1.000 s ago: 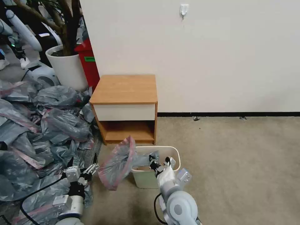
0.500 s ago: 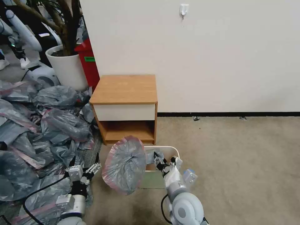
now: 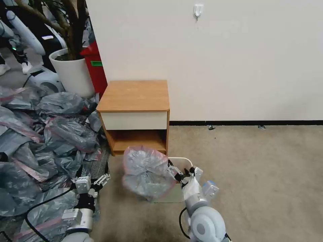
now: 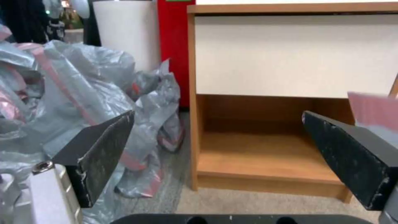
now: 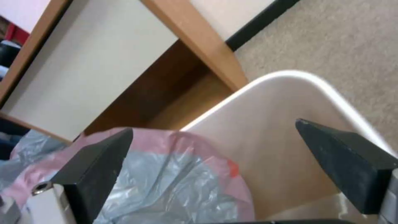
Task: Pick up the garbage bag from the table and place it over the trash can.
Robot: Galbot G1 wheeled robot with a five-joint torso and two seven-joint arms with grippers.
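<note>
The garbage bag (image 3: 147,172), crinkly grey with a pink band at its rim, is puffed up over the left part of the cream-white trash can (image 3: 183,159), hiding most of it. My right gripper (image 3: 178,171) is at the bag's right edge, above the can. In the right wrist view, that gripper (image 5: 213,126) is open, with the bag (image 5: 166,180) low between its fingers and the trash can (image 5: 286,133) beyond. My left gripper (image 3: 93,173) hangs open to the left of the bag, apart from it. The table (image 3: 134,95) stands just behind the can, with nothing on its top.
A big heap of grey bags (image 3: 40,144) covers the floor on the left, reaching my left arm. Behind it stand a white planter (image 3: 72,72) and a red bin (image 3: 96,69). The wall is behind the table. Carpet (image 3: 255,174) lies open to the right.
The right gripper has drawn back to the right over the can. The bag swung with it from left of the can to above it, turning from edge-on to spread wide. The left arm barely moved.
</note>
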